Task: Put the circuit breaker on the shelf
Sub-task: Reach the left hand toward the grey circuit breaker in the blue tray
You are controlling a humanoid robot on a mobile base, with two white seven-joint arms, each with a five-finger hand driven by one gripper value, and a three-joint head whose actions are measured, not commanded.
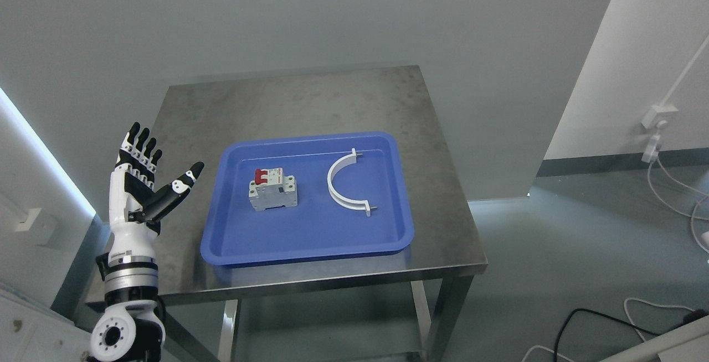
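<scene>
While circuit breaker (pixel 272 189) lies in tray (pixel 310 248), left hand (pixel 141 179) upright, fingers spread, empty.

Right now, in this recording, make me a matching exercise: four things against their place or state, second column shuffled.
Things:
1. circuit breaker
2. white curved bracket
3. left hand
4. blue tray

Place or state:
A. on the steel table
B. right part of tray
C. open, beside the tray's left edge
D. left part of tray, red switches

Pairs: 1-D, 2-B, 3-C, 4-A
</scene>
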